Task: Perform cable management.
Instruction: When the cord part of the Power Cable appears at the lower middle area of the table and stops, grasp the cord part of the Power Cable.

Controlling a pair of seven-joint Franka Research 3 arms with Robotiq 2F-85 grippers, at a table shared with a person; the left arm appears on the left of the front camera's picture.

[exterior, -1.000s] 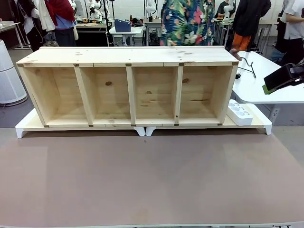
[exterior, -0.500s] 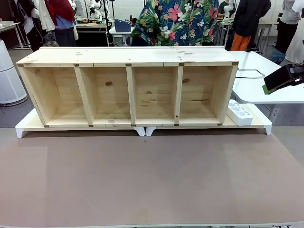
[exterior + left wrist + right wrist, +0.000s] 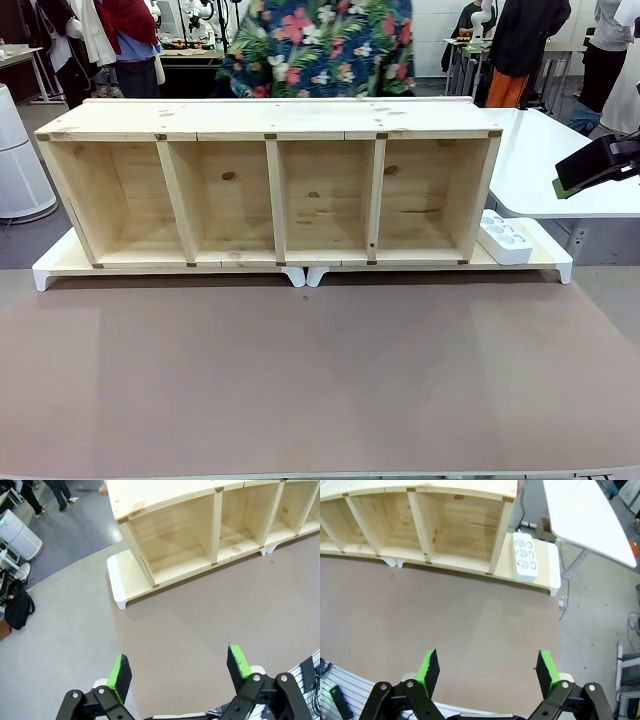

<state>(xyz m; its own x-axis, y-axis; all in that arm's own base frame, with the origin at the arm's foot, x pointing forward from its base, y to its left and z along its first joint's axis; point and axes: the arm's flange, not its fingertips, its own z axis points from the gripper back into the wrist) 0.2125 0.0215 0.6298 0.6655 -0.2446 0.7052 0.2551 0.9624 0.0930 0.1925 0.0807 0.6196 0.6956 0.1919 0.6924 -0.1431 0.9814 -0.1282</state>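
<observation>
The left gripper and the right gripper hang over the brown table, each with its fingers wide apart and nothing in them. The white power strip lies at 3 o'clock of the wooden shelf. Its thin black cable runs toward 12 o'clock, behind the shelf

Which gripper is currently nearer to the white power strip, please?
Right. The right gripper faces the power strip, which lies ahead of it beside one end of the wooden shelf. The left gripper faces the shelf's opposite end, far from the strip.
</observation>
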